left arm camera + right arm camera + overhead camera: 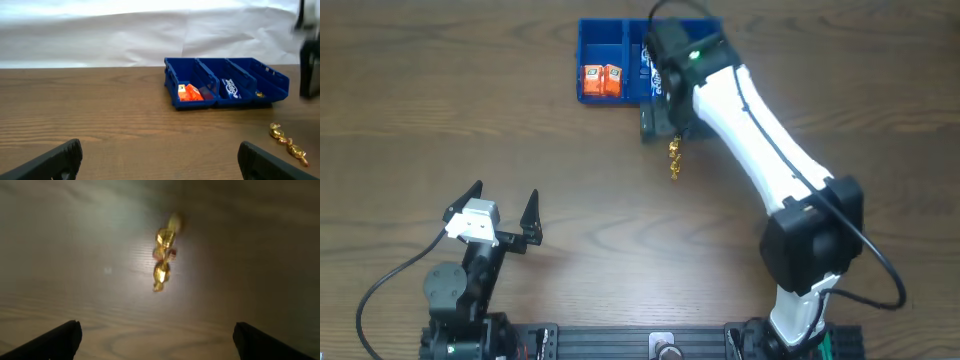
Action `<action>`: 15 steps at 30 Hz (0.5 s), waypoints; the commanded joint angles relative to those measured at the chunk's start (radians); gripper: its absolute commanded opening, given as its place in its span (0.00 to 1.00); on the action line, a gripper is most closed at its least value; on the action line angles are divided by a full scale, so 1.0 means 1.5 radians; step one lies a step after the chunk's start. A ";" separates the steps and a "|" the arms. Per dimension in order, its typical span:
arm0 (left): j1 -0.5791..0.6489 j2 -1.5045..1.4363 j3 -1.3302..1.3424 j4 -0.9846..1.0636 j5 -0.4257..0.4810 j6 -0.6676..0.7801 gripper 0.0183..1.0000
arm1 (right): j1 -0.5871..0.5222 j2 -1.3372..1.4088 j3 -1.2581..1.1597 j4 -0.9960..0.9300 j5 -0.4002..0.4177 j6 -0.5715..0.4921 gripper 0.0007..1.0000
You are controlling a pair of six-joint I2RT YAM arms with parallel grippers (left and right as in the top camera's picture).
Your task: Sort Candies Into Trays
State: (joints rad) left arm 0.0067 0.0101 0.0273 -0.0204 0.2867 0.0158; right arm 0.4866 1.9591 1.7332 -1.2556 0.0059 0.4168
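Wood-grain table [470,120] is carrying everything. Nearest the bases, the left gripper [504,192] is idling wide open, empty. Farther out, the right gripper [155,340] is hovering over the gold candies [162,255], jaws spread, holding nothing. It should be dropping straight down and straddling one wrapper. Beyond, the blue tray [598,40] is waiting against a white backdrop [100,35].

The right arm [760,140] wears a smooth white shell between chunky black joints, a green light [697,55] glowing near its wrist, thin black cables [885,275] looping off. The left arm [478,268] is black, with a white wrist block [473,220] and a pincer [505,192] of dark pointed fingers [532,206].
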 commanded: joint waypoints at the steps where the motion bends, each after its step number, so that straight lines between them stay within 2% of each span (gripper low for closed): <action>1: 0.004 -0.004 -0.015 -0.019 0.012 0.000 1.00 | 0.015 0.012 -0.153 0.099 -0.036 0.046 1.00; 6: 0.004 -0.004 -0.015 -0.019 0.012 0.000 1.00 | 0.014 0.016 -0.226 0.194 -0.034 0.051 1.00; 11: 0.004 -0.004 -0.015 -0.019 0.012 0.000 1.00 | 0.014 0.036 -0.226 0.211 0.009 0.072 1.00; 15: 0.004 -0.004 -0.015 -0.019 0.012 0.000 1.00 | 0.014 0.043 -0.226 0.224 0.018 0.077 1.00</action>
State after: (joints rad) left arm 0.0067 0.0101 0.0273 -0.0208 0.2867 0.0158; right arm 0.5091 2.0003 1.3991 -0.9321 -0.0010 0.5072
